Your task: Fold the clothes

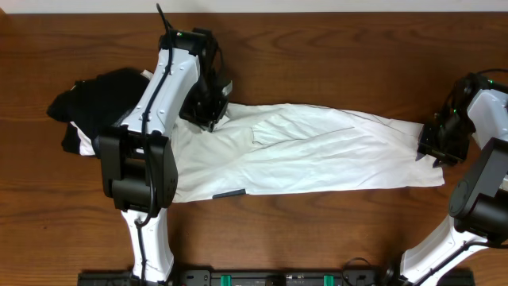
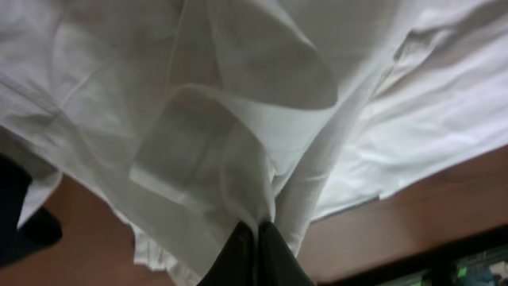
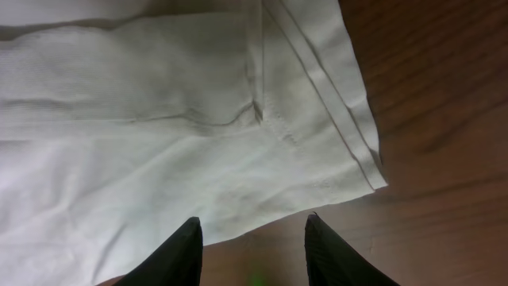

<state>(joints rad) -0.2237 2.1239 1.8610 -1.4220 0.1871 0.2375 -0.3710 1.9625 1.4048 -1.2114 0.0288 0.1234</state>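
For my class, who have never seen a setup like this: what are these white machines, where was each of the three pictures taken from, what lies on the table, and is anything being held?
These are two robot arms at a wooden table. One picture looks straight down from above. The other two come from small cameras on each arm's wrist, so you see that arm's own dark fingers at the bottom.

A white T-shirt lies spread across the table. A black garment sits bunched at its left end.

The left pincer is closed and pinches a fold of the T-shirt, lifting it into a peak. The right pincer is open at the shirt's far edge; nothing shows between its fingers.
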